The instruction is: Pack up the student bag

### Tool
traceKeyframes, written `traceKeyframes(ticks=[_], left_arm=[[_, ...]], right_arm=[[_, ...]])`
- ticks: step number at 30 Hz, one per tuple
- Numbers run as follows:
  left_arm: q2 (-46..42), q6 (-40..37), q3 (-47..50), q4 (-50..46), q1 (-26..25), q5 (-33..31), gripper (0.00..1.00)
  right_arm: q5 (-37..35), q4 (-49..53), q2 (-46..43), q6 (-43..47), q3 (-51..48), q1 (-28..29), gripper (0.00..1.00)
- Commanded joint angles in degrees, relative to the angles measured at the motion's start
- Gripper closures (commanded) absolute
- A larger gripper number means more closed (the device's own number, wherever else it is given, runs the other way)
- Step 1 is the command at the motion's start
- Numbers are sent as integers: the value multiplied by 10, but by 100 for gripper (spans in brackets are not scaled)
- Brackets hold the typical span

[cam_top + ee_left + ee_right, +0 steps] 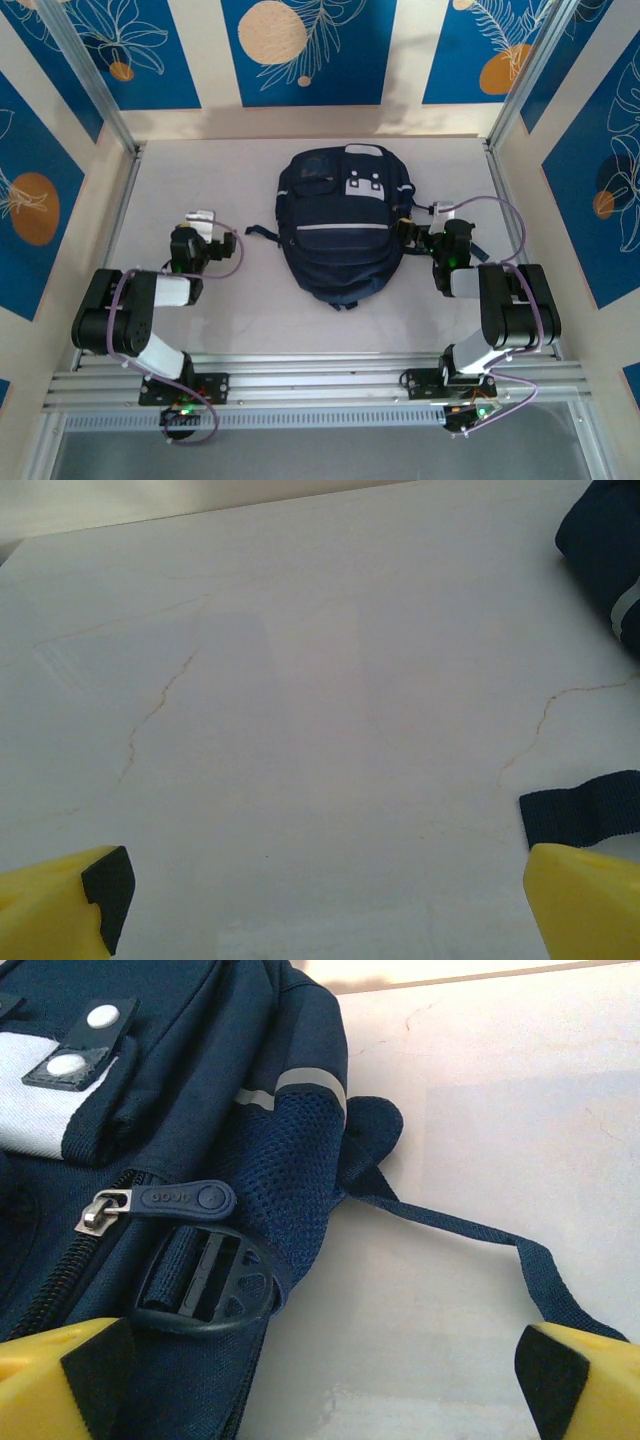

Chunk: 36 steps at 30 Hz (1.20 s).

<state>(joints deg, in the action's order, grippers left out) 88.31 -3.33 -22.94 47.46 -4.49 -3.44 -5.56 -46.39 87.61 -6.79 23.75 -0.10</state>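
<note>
The student bag (338, 228), a navy-blue backpack with white patches and a thin light stripe, lies flat in the middle of the table. My left gripper (201, 220) rests left of it, open over bare tabletop; a corner of the bag (603, 540) and a dark strap end (585, 806) sit at the right of the left wrist view, beyond my open left gripper (320, 880). My right gripper (446, 214) is at the bag's right side, open (320, 1365), with the zipper pull (182, 1200), a black buckle (200, 1285) and a thin strap (470, 1226) just ahead.
The white table (220, 170) is walled by cream panels with blue prints and metal posts (90, 75). A metal rail (320, 385) carrying both arm bases runs along the near edge. Loose straps (262, 233) trail from the bag on both sides.
</note>
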Motion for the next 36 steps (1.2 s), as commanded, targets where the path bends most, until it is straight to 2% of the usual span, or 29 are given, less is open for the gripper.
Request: traceKeyframes(ticks=[1,3,5,36], left_arm=[[1,7,-3,3,8,14,0],[0,7,-1,5,8,14,0],[-1,7,-1,4,7,13,0],[-2,7,-1,4,8,16,0]], right_arm=[[8,-1,-3,14,0,3,1],[1,-3,-3,18,-1,8,1],[25,5,-4,12,2,-3,1],[23,3,-3,13,2,-3,1]])
